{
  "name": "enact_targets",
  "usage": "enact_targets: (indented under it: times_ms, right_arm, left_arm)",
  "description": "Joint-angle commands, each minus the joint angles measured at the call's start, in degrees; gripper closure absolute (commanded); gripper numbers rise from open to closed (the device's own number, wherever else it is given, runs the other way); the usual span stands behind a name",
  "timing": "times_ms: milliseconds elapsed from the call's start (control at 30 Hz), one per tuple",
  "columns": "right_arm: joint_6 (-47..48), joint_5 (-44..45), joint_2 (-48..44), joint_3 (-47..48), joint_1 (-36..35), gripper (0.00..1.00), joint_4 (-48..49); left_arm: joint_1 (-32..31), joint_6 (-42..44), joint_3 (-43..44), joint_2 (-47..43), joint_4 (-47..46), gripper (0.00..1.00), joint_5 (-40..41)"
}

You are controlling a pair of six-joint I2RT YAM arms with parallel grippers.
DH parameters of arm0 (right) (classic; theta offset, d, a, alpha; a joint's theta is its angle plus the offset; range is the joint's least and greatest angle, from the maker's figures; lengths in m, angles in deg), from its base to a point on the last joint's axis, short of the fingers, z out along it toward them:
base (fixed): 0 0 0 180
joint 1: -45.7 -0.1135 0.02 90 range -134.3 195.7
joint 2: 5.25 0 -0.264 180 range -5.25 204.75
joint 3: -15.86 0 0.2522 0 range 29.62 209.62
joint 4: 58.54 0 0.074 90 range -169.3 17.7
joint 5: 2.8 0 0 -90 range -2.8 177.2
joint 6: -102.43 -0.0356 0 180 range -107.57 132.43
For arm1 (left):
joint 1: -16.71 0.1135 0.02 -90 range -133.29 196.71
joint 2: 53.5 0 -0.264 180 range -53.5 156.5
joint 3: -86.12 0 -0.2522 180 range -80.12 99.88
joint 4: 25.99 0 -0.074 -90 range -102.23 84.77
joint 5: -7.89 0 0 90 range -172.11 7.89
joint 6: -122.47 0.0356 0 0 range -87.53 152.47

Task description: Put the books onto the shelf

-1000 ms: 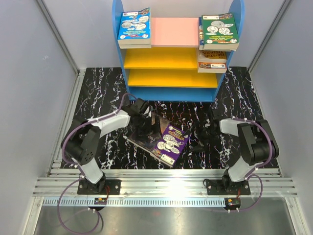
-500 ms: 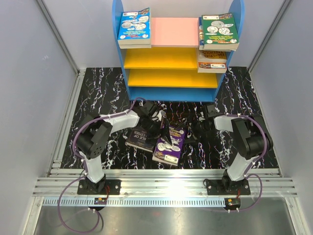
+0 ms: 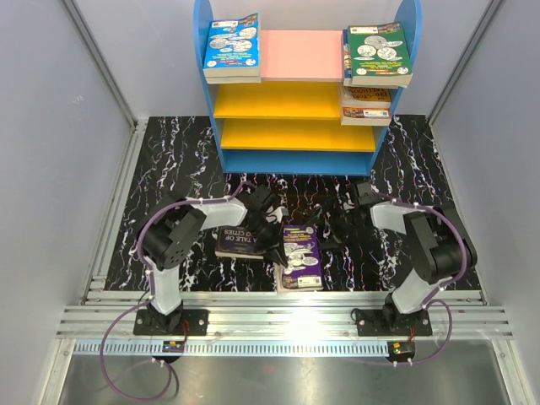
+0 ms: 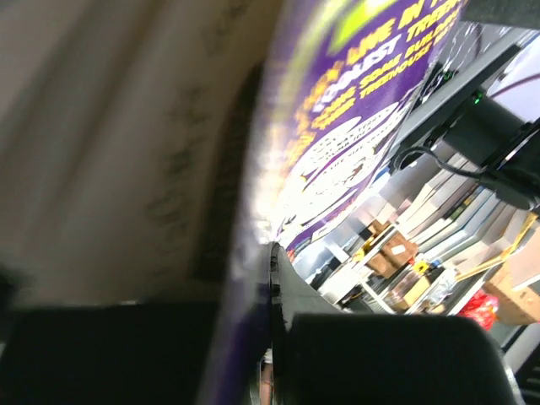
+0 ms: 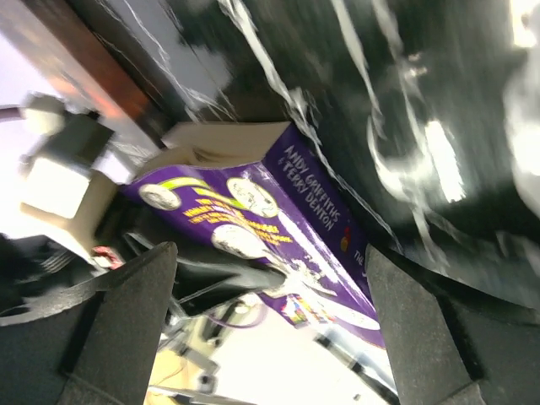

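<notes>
Left gripper (image 3: 276, 243) is clamped on the purple book (image 3: 301, 254) near the table's (image 3: 169, 160) front edge. A dark brown book (image 3: 235, 242) lies just left. Right gripper (image 3: 327, 234) stands wide apart by the purple book's far-right corner.

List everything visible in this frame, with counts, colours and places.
shelf: one; blue sides, pink top board, two yellow boards; far end of the table
blue book: one; blue; left end of the top board
green book: one; green; tops a pile at the right end of the top board
orange books: small stack, count unclear; orange; right end of the upper yellow board
dark brown book: one; dark brown; flat on the table, left of the purple one
purple book: one; purple; near the table's front edge
table: one; black, white-veined
left gripper: black; shut on the purple book's left edge
right gripper: black; open, just right of the purple book
</notes>
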Motion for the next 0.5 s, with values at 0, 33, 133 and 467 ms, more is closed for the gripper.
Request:
enact_targets:
  times_ms: [0, 33, 133, 467]
  right_arm:
    - [5.4, 1.2, -6.5, 1.8, -3.0, 0.0, -15.0]
    - [6.4, 2.7, -7.8, 2.3, -2.9, 0.0, -17.0]
    - [8.6, 4.0, -12.3, 2.7, -2.8, 0.0, -21.5]
    - [9.8, 3.2, -16.5, -2.0, -2.3, 0.0, -21.6]
  left_arm:
    - [-2.3, 0.2, -1.2, -2.3, -7.1, 1.0, 3.9]
    - [-2.3, -0.2, -1.6, -3.5, -7.8, 1.0, 3.8]
    - [-2.0, -1.5, -1.7, -9.0, -8.3, 1.0, 3.3]
    - [0.8, -7.1, -3.6, -20.9, -15.4, 1.0, 0.4]
